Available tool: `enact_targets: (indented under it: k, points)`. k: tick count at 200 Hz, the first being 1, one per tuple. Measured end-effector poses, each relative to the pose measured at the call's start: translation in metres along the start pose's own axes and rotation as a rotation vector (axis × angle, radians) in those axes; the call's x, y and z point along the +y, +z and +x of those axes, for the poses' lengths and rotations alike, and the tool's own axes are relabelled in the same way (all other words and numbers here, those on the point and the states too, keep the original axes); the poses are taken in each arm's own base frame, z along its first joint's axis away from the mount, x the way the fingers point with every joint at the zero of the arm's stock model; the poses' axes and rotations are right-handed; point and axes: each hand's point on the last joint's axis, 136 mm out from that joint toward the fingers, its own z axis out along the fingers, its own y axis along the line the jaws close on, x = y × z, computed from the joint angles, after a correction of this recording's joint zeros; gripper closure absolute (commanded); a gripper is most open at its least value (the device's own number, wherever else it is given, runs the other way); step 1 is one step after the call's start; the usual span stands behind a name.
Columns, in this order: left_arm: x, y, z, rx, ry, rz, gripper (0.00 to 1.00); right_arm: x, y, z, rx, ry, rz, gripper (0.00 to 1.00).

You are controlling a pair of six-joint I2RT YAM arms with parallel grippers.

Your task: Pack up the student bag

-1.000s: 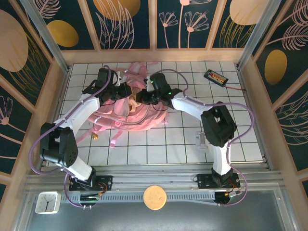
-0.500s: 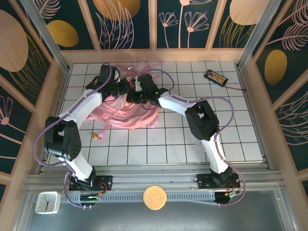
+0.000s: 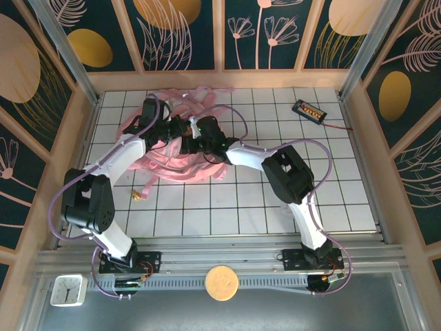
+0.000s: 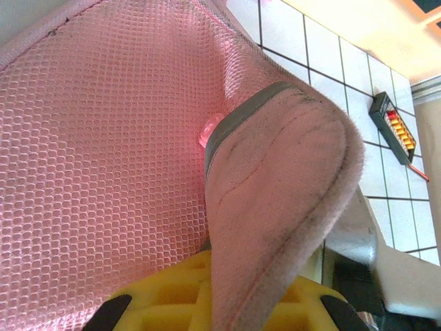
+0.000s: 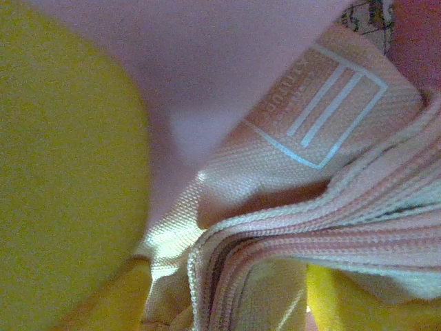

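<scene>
- A small white clock (image 3: 67, 289) is lying in the lower left corner of the top view, outside the tiled table (image 3: 331, 200).
- The backpack (image 3: 180, 167) is lying on the upper left part of the table. It is looking soft and crumpled, and its long pink straps (image 3: 196, 95) are spreading toward the back wall.
- The left gripper (image 3: 170, 128) is reaching over the top of the backpack from the left side. In the left wrist view its yellow fingers (image 4: 172, 296) are closing on a padded pink flap (image 4: 275, 207) with a grey edge, so it is gripping the backpack. Pink mesh fabric is spreading over the left side of that view.
- The right gripper (image 3: 198, 138) is sitting just beside the left one, on the backpack. In the right wrist view one yellow finger (image 5: 62, 172) is showing at the left. Pink fabric with a sewn label (image 5: 324, 103) and ribbed pink webbing are lying very close to the camera. This gripper is open and not holding the fabric.
- A round wooden disc (image 3: 220, 283) is lying at the lower middle of the top view, in front of the arm bases.
- A small black device (image 3: 308, 110) with a thin red wire is lying in the upper right part of the table, well apart from the backpack.
</scene>
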Motion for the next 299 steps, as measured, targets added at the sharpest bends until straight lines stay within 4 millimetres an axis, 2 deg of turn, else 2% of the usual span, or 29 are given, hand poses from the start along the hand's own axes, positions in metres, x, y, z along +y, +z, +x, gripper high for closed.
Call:
enact_targets:
  k: [22, 48, 83, 114, 141, 169, 196, 201, 211, 229, 245, 256, 272, 299]
  points:
    - [0.000, -0.005, 0.003, 0.018, 0.003, 0.006, 0.73, -0.001, -0.005, -0.002, -0.029, -0.023, 0.011, 0.20]
    - [-0.003, -0.011, 0.006, 0.030, 0.000, 0.022, 0.71, -0.004, -0.011, -0.003, -0.045, -0.066, 0.037, 0.13]
    - [0.002, -0.021, 0.007, 0.020, -0.012, 0.024, 0.70, -0.004, -0.008, -0.003, -0.036, -0.123, 0.064, 0.01]
    - [0.013, -0.025, 0.002, -0.001, -0.039, 0.005, 0.70, -0.010, 0.010, -0.010, -0.035, -0.195, 0.112, 0.01]
    - [0.013, -0.031, -0.002, -0.020, -0.038, 0.007, 0.61, -0.017, 0.027, -0.019, -0.041, -0.245, 0.145, 0.01]
    - [0.005, -0.036, 0.000, -0.008, -0.025, 0.037, 0.52, -0.021, 0.026, -0.019, -0.049, -0.263, 0.159, 0.01]
    - [-0.004, -0.042, 0.010, 0.028, 0.006, 0.064, 0.43, -0.023, 0.016, -0.014, -0.063, -0.279, 0.165, 0.01]
    - [-0.008, -0.045, 0.011, 0.032, 0.012, 0.073, 0.37, -0.023, 0.013, -0.013, -0.069, -0.280, 0.167, 0.01]
    - [-0.013, -0.054, 0.012, 0.034, 0.021, 0.090, 0.34, -0.025, 0.008, -0.011, -0.073, -0.279, 0.173, 0.01]
    - [-0.025, -0.078, 0.003, -0.014, 0.040, 0.126, 0.34, -0.029, 0.003, -0.010, -0.078, -0.276, 0.181, 0.01]
    - [-0.028, -0.101, -0.013, -0.091, 0.049, 0.146, 0.35, -0.031, 0.002, -0.010, -0.079, -0.275, 0.179, 0.01]
    - [-0.027, -0.109, -0.022, -0.132, 0.052, 0.153, 0.36, -0.031, 0.001, -0.011, -0.079, -0.278, 0.180, 0.01]
    - [-0.021, -0.105, -0.028, -0.159, 0.049, 0.148, 0.36, -0.032, -0.003, -0.011, -0.079, -0.281, 0.183, 0.01]
    - [-0.002, -0.083, -0.016, -0.121, 0.005, 0.124, 0.36, -0.040, -0.018, -0.011, -0.079, -0.269, 0.197, 0.01]
